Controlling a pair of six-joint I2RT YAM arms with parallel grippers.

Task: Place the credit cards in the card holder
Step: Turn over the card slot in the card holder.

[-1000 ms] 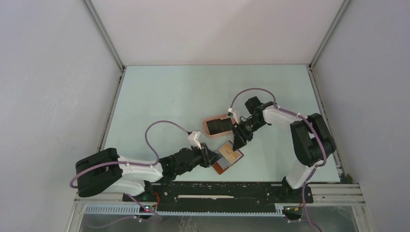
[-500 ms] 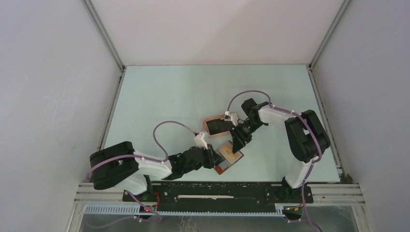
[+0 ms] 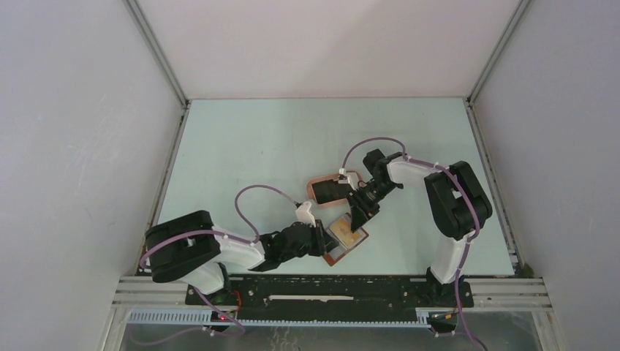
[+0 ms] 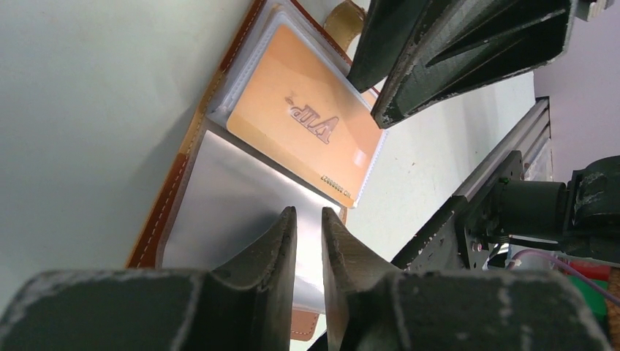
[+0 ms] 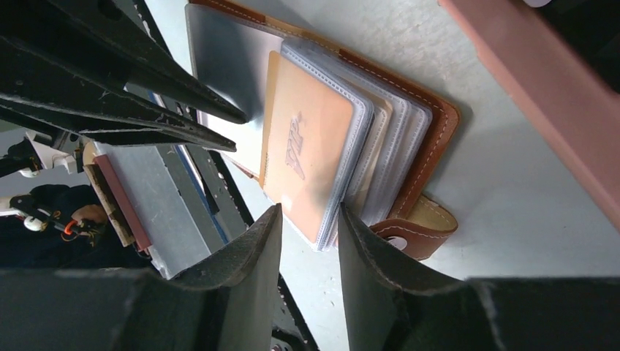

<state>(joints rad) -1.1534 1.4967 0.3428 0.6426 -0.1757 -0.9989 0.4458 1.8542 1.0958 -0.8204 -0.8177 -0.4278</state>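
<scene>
- Tan card (image 4: 303, 121), embossed "VIP", sits in open brown card holder (image 5: 439, 123) near the counter (image 3: 256, 146) front edge.
- L wrist view: left gripper (image 4: 308, 216) nearly closed, tips at grey pocket (image 4: 234, 190); can't tell if pinching.
- Both wrist views: snap tab (image 5: 417, 232). Right gripper (image 5: 308, 212) half open, astride the card's end. Pink tray (image 5: 541, 95) just beside.

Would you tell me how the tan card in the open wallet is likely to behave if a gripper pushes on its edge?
The tan card looks flat and unbent, so it is probably stiff and should slide rather than buckle. Its face shows a glossy highlight, so a grip may slip. The thin clear sleeves by it may flex or lift too.
</scene>
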